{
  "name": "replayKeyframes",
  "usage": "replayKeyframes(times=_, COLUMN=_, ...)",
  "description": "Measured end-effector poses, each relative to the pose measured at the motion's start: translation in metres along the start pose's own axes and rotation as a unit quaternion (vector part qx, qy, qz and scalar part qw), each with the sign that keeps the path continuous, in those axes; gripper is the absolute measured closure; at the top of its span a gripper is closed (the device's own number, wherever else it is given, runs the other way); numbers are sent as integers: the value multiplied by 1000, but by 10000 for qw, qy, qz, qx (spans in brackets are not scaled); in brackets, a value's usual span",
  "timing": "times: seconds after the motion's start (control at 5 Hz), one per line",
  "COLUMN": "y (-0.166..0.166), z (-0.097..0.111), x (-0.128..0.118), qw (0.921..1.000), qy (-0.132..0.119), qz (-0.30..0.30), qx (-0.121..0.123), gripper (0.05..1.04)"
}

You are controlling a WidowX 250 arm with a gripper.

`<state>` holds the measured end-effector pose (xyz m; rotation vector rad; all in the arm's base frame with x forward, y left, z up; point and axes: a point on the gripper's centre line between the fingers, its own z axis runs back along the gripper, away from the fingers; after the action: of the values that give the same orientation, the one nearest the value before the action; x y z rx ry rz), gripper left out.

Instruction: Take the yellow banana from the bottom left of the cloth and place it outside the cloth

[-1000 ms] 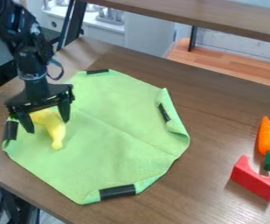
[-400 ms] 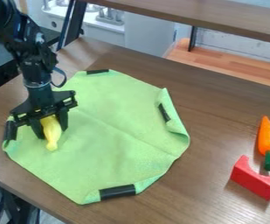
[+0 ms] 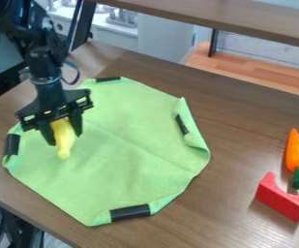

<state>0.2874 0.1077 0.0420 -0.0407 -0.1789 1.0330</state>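
One banana (image 3: pixel 64 138), upper end hidden

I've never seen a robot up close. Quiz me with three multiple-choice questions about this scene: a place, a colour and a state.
1. Where is the carrot?
A) On the cloth
B) Right of the cloth, by the block
C) Left of the cloth

2. What colour is the block?
A) Red
B) Blue
C) White

3. How is the banana?
A) Lying away from the gripper
B) Inside a bowl
C) Between the gripper's jaws

1: B, its green end is at the block's notch, beyond the cloth's right edge.
2: A, its faces are plain red.
3: C, a jaw stands on either side of it.
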Motion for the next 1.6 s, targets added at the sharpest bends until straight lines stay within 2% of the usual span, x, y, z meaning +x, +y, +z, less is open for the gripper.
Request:
replayKeyframes(times=0.2, y=-25, z=2, x=-24, qw=9988, qy=131, qz=-448, qx=-124, gripper=525)
replayKeyframes(times=0.4, y=-62, z=0, x=-48, qw=9940, qy=340, qz=-957, qx=-404, gripper=525)
replayKeyframes(times=0.6, y=-91, z=-8, x=-70, qw=9902, qy=276, qz=-1309, qx=-397, gripper=525)
replayKeyframes(times=1.0, y=-144, z=7, x=-82, qw=9875, qy=369, qz=-1359, qx=-706, gripper=525)
replayKeyframes(times=1.2, y=-173, z=6, x=-80, qw=9864, qy=322, qz=-1371, qx=-848, gripper=525)
replayKeyframes(times=1.6, y=-215, z=-9, x=-79, qw=9878, qy=270, qz=-1322, qx=-772, gripper=525)
